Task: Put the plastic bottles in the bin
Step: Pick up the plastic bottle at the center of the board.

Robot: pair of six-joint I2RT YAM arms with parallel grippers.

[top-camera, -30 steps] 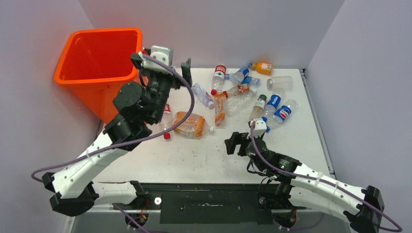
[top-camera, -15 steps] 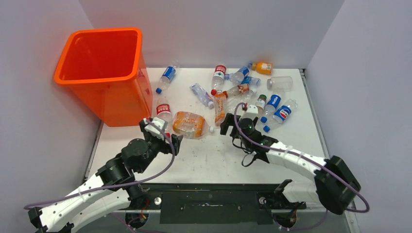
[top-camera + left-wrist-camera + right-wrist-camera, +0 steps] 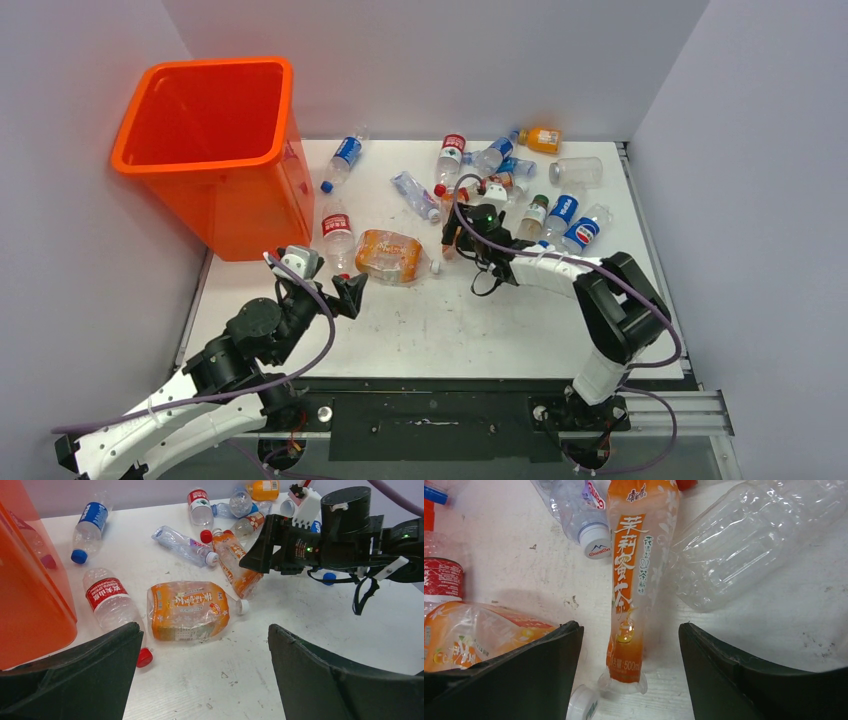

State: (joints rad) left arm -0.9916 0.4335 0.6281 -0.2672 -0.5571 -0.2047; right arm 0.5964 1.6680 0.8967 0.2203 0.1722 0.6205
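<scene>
Only close-up: orange bottle (image 3: 629,580) between right jaws.

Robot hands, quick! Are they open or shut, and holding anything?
Left gripper: open, holding nothing.
Right gripper: open, straddling the orange-label bottle, not gripping it yet.

Bin (image 3: 200,150), far-left table corner: plain bright orange. Table (image 3: 450,320): white, dark scuffs. Crushed bottle (image 3: 187,611): orange label, white cap. Slim bottle (image 3: 636,555): orange-and-white label, white flower print. Bin-side bottle (image 3: 107,597): red label, red cap.
</scene>
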